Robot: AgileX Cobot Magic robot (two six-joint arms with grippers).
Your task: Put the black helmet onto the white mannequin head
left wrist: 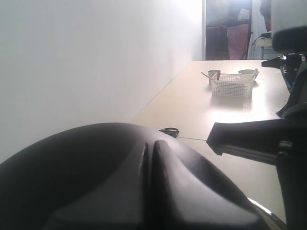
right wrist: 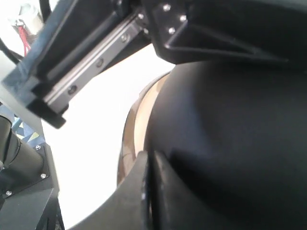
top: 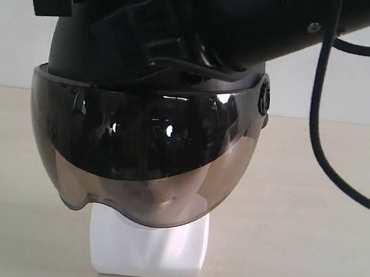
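Pressing on black helmet (top: 142, 153) just below left gripper (left wrist: 147, 146) and right gripper (right wrist: 146, 160), the 2 closed together; risking to tip white mannequin head (top: 148, 245) by off-centre push.

Soft, even light fills the scene; bright glints streak the visor (top: 165, 133) of the black helmet (top: 73, 57). Both wrist views blur up close, glare whitening the table (left wrist: 192, 112).

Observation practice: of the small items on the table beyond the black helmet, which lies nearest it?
The dark scissors-like item, just past the black helmet; the white basket and grey cup sit much farther away.
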